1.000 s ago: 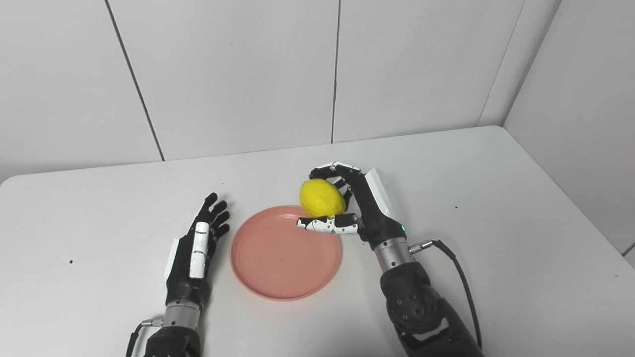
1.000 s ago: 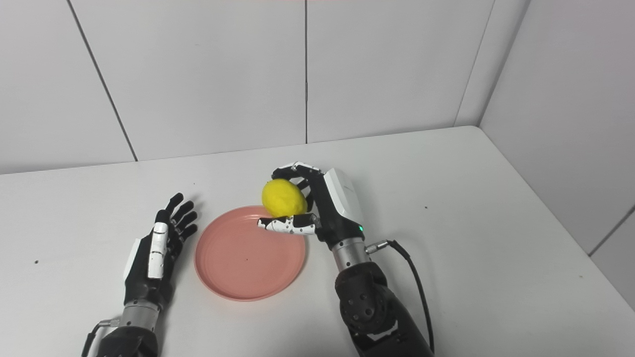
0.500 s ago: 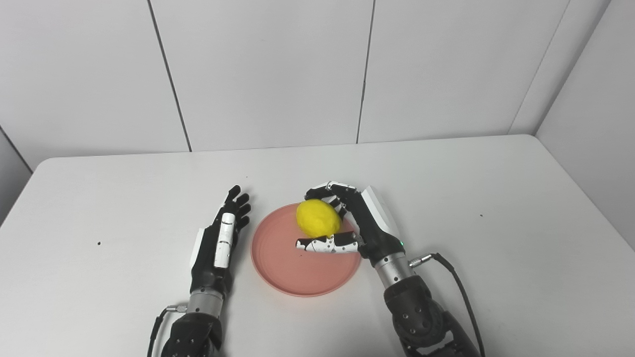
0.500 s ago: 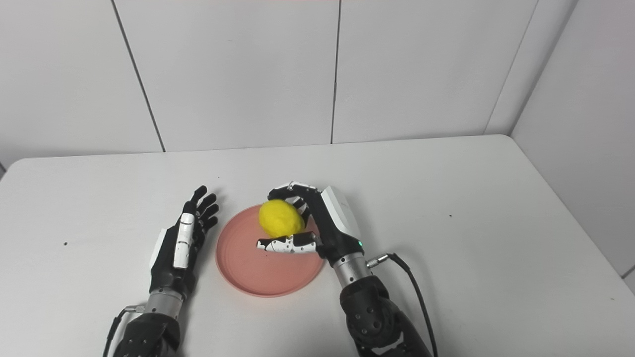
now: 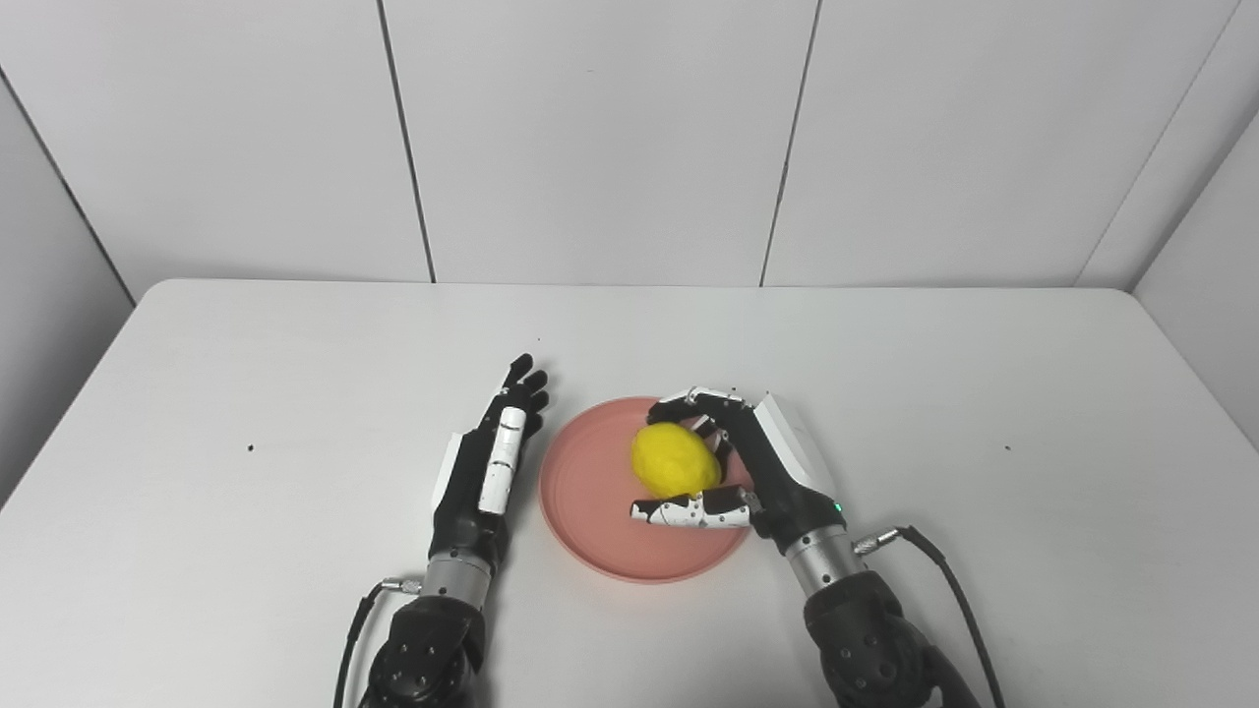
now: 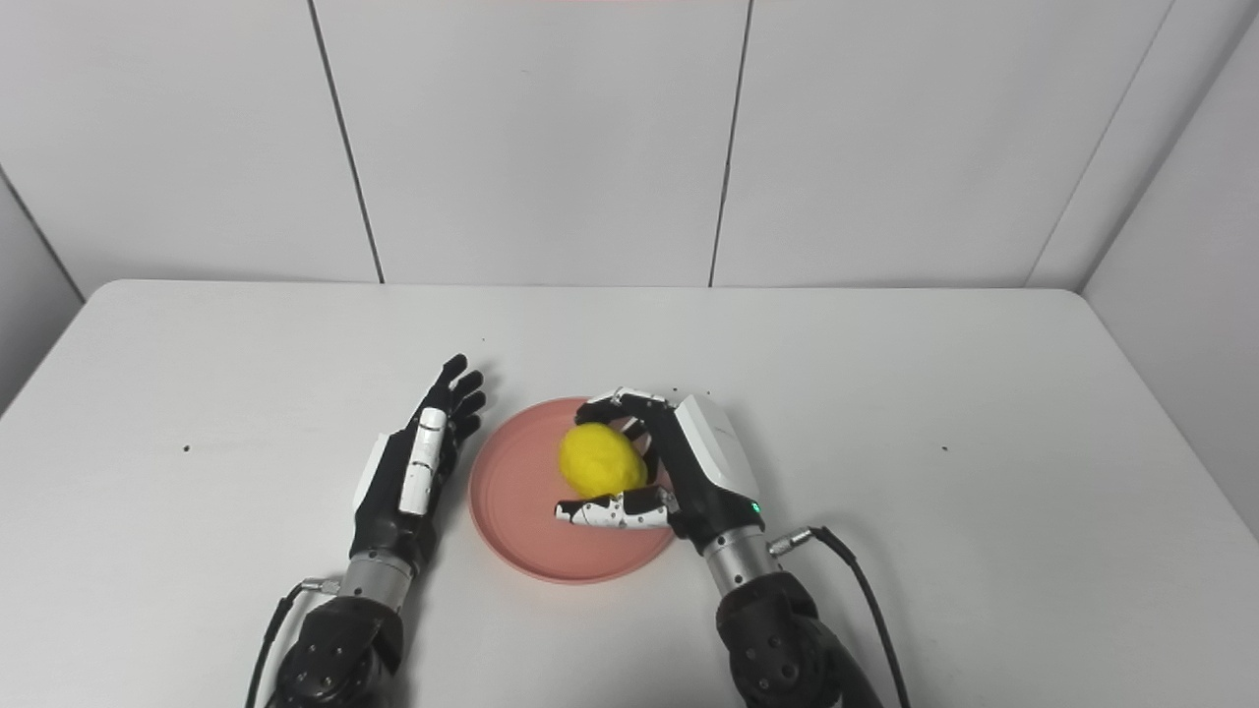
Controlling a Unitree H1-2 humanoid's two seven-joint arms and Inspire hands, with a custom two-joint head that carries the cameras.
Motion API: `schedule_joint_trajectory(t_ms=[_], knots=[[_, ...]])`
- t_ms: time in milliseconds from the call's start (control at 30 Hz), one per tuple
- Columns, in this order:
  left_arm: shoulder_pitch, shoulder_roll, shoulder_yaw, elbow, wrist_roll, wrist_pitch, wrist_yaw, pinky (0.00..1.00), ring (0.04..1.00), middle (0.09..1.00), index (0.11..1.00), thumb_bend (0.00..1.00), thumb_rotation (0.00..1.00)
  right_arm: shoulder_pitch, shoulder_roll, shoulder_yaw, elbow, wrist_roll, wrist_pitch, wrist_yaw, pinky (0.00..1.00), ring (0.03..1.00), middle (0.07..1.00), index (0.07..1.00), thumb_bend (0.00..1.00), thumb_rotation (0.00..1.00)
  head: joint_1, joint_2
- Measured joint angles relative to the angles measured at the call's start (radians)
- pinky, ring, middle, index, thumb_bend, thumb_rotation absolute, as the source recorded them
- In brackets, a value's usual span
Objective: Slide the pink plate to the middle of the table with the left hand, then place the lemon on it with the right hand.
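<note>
Lemon (image 5: pixel 674 461) cupped in right hand (image 5: pixel 748 472), fingers curled over the top and thumb beneath, sitting over the right half of pink plate (image 5: pixel 590 501); contact with the plate impossible to tell. Long axis roughly toward the far-left. Left hand (image 5: pixel 487 472) flat and spread, empty, just beside the plate's left rim. Plate mid-counter (image 5: pixel 295 393), open room all around; release probably next.

The right hand (image 5: pixel 762 472) hides part of the lemon (image 5: pixel 673 460) and the pink plate's (image 5: pixel 590 492) right rim. Both forearms are cut off at the bottom edge.
</note>
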Motion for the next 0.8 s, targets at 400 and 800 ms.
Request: schedule_joint_trajectory(t_ms=[400,800], knots=[[0.0,0.0,-0.001,0.001,0.0,-0.002,-0.001,0.93,0.922,0.929,0.935,0.59,1.0,-0.007,-0.011,0.044,0.032,-0.122,-0.002,-0.012,0.23,0.395,0.51,0.649,0.52,0.0,-0.011,-0.002],[0.0,0.0,-0.002,0.004,0.0,-0.006,-0.001,0.91,0.915,0.92,0.92,0.58,1.0,-0.007,-0.02,0.054,0.041,-0.128,-0.052,-0.019,0.76,0.836,0.837,0.816,0.53,0.31,-0.011,0.0]])
